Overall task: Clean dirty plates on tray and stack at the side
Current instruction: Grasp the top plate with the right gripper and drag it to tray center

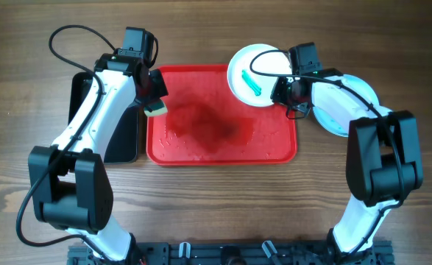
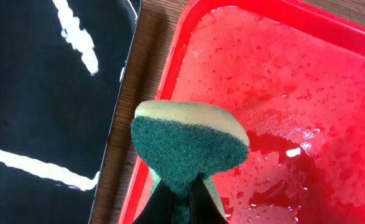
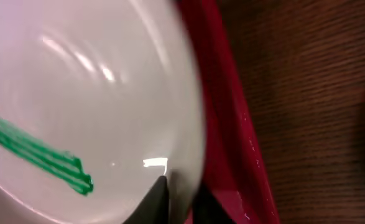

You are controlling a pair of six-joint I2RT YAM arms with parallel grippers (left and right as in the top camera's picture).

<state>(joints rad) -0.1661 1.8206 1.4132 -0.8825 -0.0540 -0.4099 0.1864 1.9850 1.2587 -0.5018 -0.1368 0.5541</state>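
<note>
My left tool (image 2: 181, 198) is pinching a sponge (image 2: 188, 140), green rough side and yellow soft side. It hangs over the left edge of the red tray (image 1: 223, 159), just beside the black tray (image 2: 45, 112). The red tray is wet and has no plate lying flat in the middle.

My right tool (image 1: 283, 90) is pinching the rim of the white plate (image 1: 254, 65) at the far right corner of the red tray. The plate has a green mark (image 3: 39, 155) on it, so it is dirty. I cannot tell if its edge sits on the tray rim or hangs just above it.

The blue plates (image 1: 332, 120) lie on the counter (image 1: 24, 110) at the right, under my right arm. My arm hides them, so I cannot count them.

I think I am bringing this plate in to scrub, with more plates still waiting at the right. The sponge and the plate are well apart. Next I need to bring the sponge across to the green mark and rub it, while my right tool holds the plate firm.
</note>
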